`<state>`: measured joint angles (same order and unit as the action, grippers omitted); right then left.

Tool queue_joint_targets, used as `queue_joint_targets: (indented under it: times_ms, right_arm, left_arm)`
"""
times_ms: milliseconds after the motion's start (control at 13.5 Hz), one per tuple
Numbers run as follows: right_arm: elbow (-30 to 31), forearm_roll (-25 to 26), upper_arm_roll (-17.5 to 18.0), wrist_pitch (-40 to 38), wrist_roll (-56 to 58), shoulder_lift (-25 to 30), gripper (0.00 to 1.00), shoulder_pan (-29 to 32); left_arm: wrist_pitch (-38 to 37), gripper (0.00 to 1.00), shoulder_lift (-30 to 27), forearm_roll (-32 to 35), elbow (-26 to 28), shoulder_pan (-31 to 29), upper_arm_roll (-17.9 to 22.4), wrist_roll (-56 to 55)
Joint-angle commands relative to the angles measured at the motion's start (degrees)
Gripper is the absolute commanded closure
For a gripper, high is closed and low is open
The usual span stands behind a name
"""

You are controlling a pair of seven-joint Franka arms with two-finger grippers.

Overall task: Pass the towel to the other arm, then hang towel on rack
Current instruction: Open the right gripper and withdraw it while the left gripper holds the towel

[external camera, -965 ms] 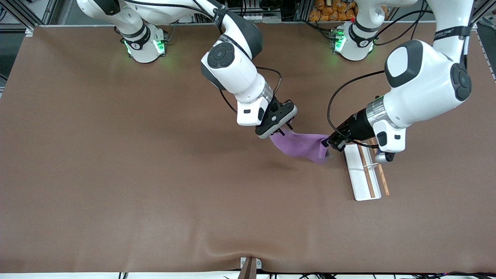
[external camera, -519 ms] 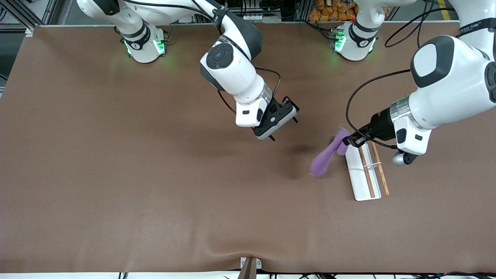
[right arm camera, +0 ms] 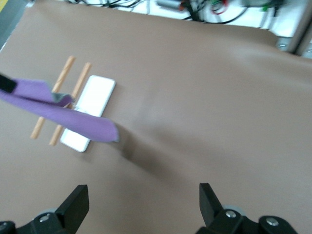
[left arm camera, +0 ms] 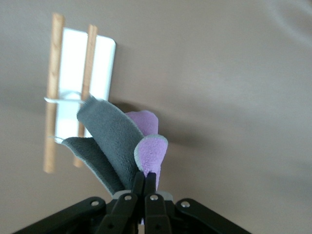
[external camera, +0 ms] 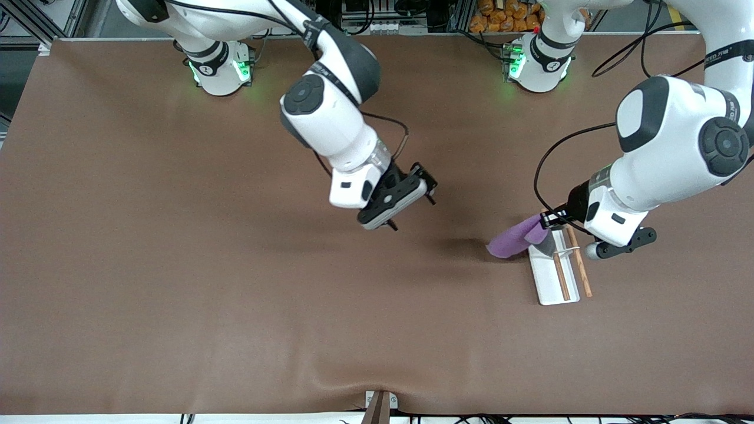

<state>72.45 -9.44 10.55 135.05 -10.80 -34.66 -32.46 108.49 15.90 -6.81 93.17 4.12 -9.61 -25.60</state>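
Left gripper (external camera: pixel 546 220): pinching towel (external camera: pixel 513 238) over rack (external camera: pixel 556 274), whose upper end is hidden | Right gripper (external camera: pixel 410 198): wide, empty, frame centre.

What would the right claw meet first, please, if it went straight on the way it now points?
Probably only bare table: the open right claw faces brown surface, with the towel and rack off to one side, though depth is unclear.

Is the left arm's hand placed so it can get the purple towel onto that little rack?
Probably yes: the left hand, shut on the towel, hangs over the rack, nothing between.
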Motion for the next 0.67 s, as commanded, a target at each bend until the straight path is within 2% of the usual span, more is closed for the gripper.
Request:
queue_joint_targets:
  times_ms: [0,74,297,445,594]
  right_arm:
    - [9.88,-0.75,0.52,-3.64,0.25,9.76,0.0,5.8]
    - [11.12,-0.75,0.53,-7.4,0.51,12.05,0.0,8.44]
    - [11.22,-0.75,0.53,-26.09,8.83,17.15,0.0,19.15]
    - [11.14,-0.75,0.44,-33.25,18.57,18.57,0.0,28.29]
    - [11.4,-0.67,-0.96,-39.48,22.57,21.72,0.0,33.85]
  left_arm:
    - [-0.83,1.0,0.27,4.34,-0.7,-0.25,-0.23,5.8]
    - [-0.83,1.0,0.27,5.66,-0.79,-0.25,-0.23,8.18]
    - [-0.74,1.0,0.09,8.82,-2.28,-0.08,-0.32,14.5]
    - [-0.65,1.0,-0.08,10.06,-3.16,-0.17,-0.32,21.35]
    - [-0.04,1.0,0.18,10.41,-3.61,-0.17,-0.32,26.63]
